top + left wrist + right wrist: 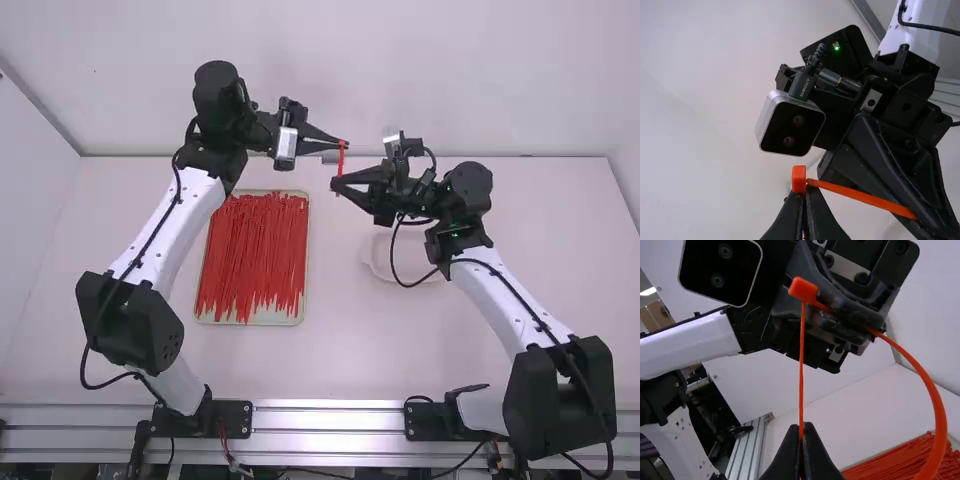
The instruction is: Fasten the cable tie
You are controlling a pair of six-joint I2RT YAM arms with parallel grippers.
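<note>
Up over the middle of the table, in the high view, the left gripper [336, 151] and right gripper [338, 186] meet tip to tip, with a red cable tie [341, 165] stretched between them; the left fingers pinch its upper end, the right fingers its lower end; down on the table, under the left arm, a tray [305, 250] holds a heap of spare ties [252, 255].

From the left wrist, the left gripper [801, 212] is closed tight on the tie; the square head [799, 178] sits just past its fingertips, and the strap [860, 197] runs off sideways along one black finger of the right gripper, below the right arm's camera [790, 127].

From the right wrist, the right gripper [801, 442] is pressed shut on the strap; it rises straight from the fingertips to the head [802, 288] at the left gripper's fingers; a second length [932, 400] bows out wide to one side; whether the tail is through the head I cannot tell.
</note>
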